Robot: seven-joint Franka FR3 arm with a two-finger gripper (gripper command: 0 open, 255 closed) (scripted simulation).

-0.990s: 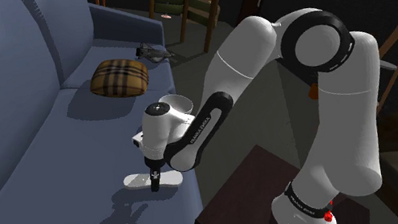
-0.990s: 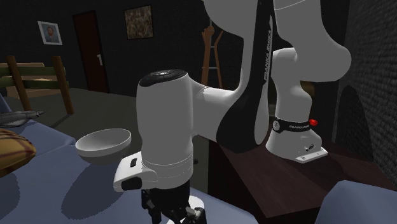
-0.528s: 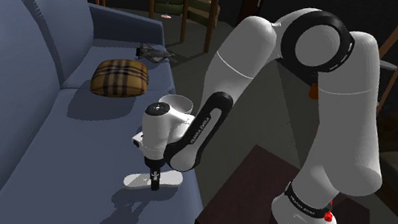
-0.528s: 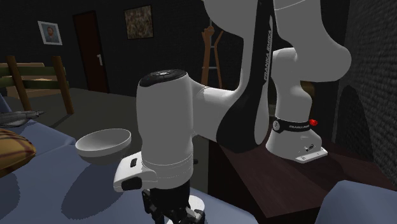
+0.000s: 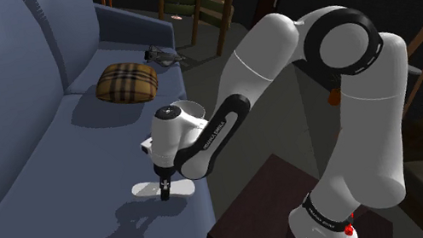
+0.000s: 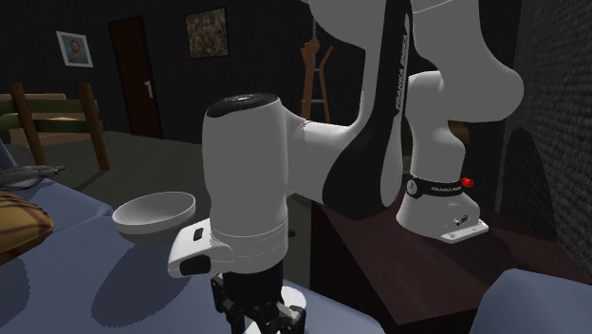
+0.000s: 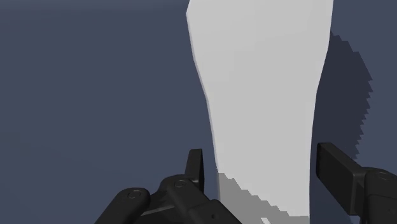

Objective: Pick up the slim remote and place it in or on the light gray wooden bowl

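1. The fingers (image 7: 195, 168) are clasping the slim remote (image 7: 267, 95) across its width. They are standing fairly wide apart, one on each long side of its white body, as the wrist view shows.
2. The slim remote is sitting low over the blue sofa seat (image 5: 56, 189), near the light bowl (image 6: 152, 213) but apart from it. It is on the bowl's side away from the plaid cushion (image 5: 126, 82). Whether it is resting on the seat or just clear of it cannot be told.
3. The bowl is standing upright on the same seat with nothing in it, and the white arm (image 5: 277, 52) is reaching down beside the bowl to get to the remote.
4. Judging from this, the reach and the grasp are looking done, and the task is sitting somewhere near its midpoint.
5. What is remaining: raising the remote well clear of the seat, carrying it across to the bowl, lowering it over the rim and letting it go inside.
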